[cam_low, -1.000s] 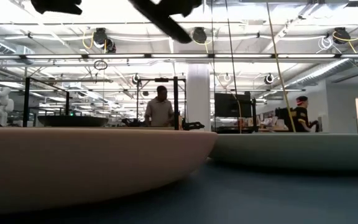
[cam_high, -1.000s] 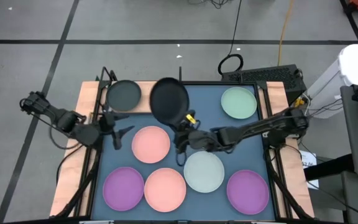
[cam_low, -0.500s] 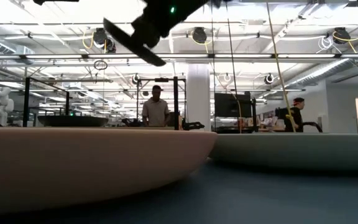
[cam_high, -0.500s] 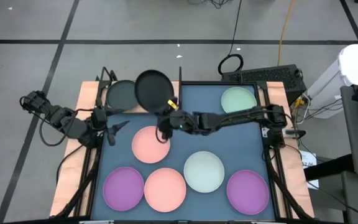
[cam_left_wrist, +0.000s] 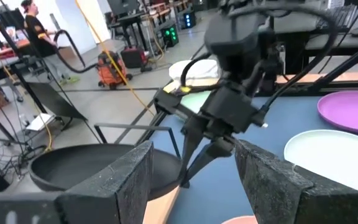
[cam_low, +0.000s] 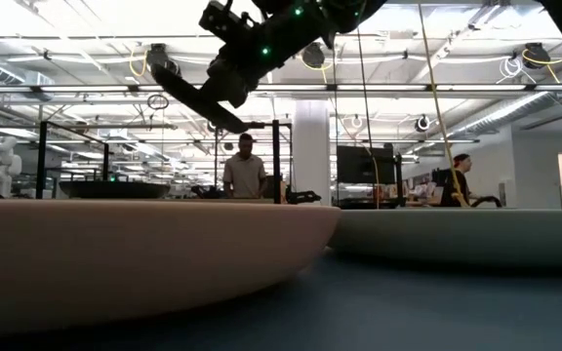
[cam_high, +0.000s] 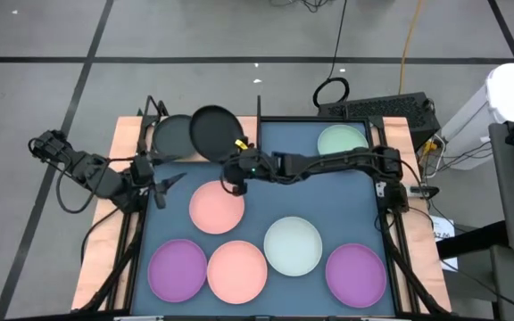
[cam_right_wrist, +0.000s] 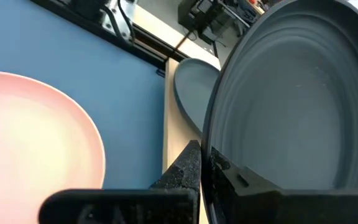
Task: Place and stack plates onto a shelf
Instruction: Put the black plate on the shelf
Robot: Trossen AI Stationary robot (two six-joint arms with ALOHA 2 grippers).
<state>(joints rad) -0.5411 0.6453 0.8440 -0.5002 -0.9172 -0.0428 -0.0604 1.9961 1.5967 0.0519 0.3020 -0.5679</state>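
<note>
Fingers of your right gripper are clenched on the rim of a black plate, which you hold tilted in the air over the far left corner of the worktop, partly overlapping the second black plate that lies flat on the wooden shelf; the right wrist view confirms the held plate above the resting one, with the shelf edge between them and the blue mat. Your left gripper waits just beside the shelf at the mat's left edge, its fingers spread wide and grasping nothing. On the mat you have one pink plate near the right gripper, a second pink plate at the near edge, a purple plate to its left, the pale blue-white plate at centre, another purple plate near right, and the pale green plate far right, partly hidden under your right arm
</note>
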